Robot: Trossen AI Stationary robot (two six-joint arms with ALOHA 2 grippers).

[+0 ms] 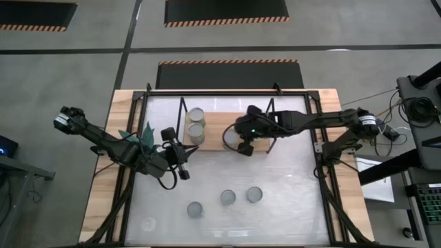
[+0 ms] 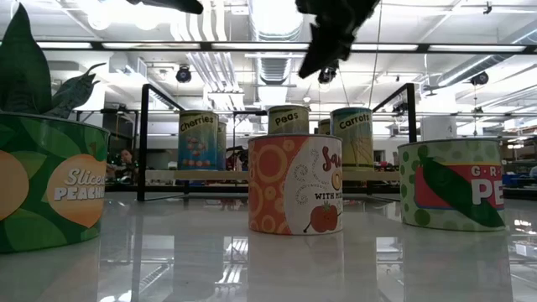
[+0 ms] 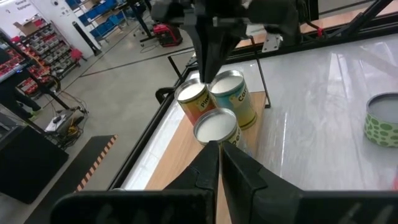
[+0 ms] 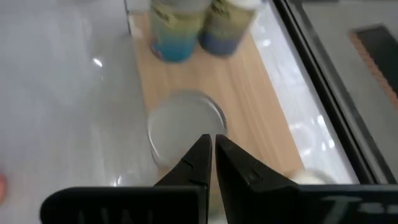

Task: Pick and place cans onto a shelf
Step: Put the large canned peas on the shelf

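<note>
1. The shelf, a light-wood board in a thin black frame, lay across the far part of the white worktop, between the two arms.
2. Two cans stood touching at its left end and a third can sat near the middle at the front edge; placing them side by side probably saved room for the rest.
3. The right gripper hovered just beside that third can, fingers pressed together and holding nothing, seemingly after a release.
4. The left gripper hung over the worktop near the shelf's left front corner, fingers likewise closed and empty.
5. Three cans waited in a loose row on the near worktop, well apart from the shelf, and a faint round mark showed near the front left corner.
</note>
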